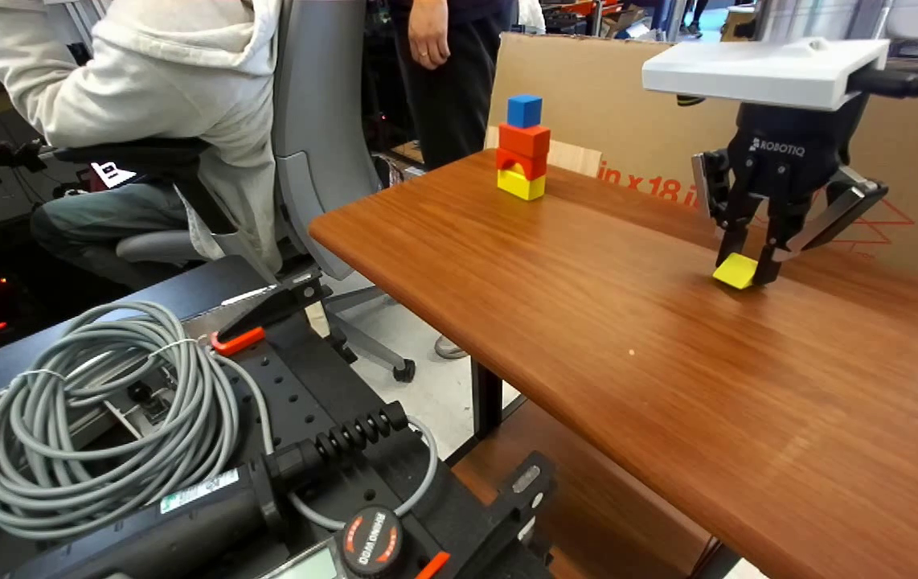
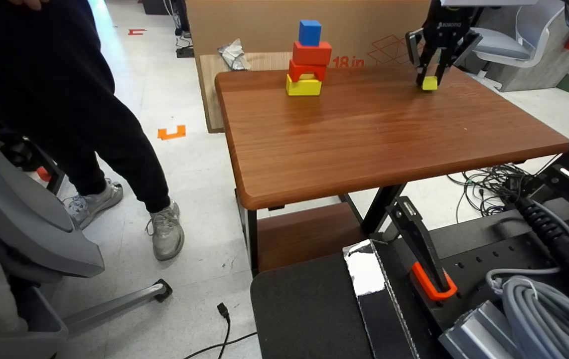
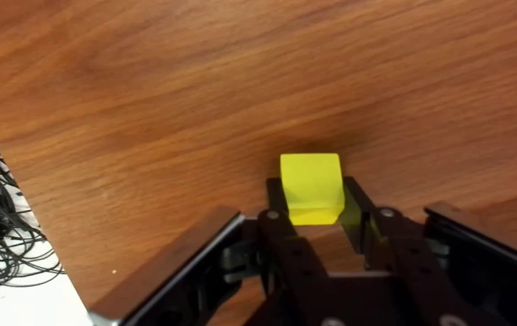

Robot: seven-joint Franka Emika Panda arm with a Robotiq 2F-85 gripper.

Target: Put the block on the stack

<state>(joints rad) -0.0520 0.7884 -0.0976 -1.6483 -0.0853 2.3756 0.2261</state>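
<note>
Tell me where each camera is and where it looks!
Exterior view: above coiled grey cable, facing brown wooden table; black gripper shows.
Exterior view: above orange-tipped black clamp, facing table and brown cardboard; gripper shows.
Wrist view: above the gripper, looking down at small yellow block; fingers show.
Both exterior views share the blue, red and yellow block stack.

The tabletop (image 1: 588,314) is wood-grained and glossy, the box (image 1: 588,88) matt cardboard, the block (image 3: 313,183) smooth (perhaps matt, though blurred).

1. Brown wood-grained table (image 2: 389,132), rounded corners, dark legs (image 2: 383,205) and a lower shelf (image 2: 309,234).
2. Near its edge, a block tower (image 1: 523,143), upright on its yellow base (image 2: 303,89).
3. Also on it, a pale speck (image 1: 632,352).
</note>
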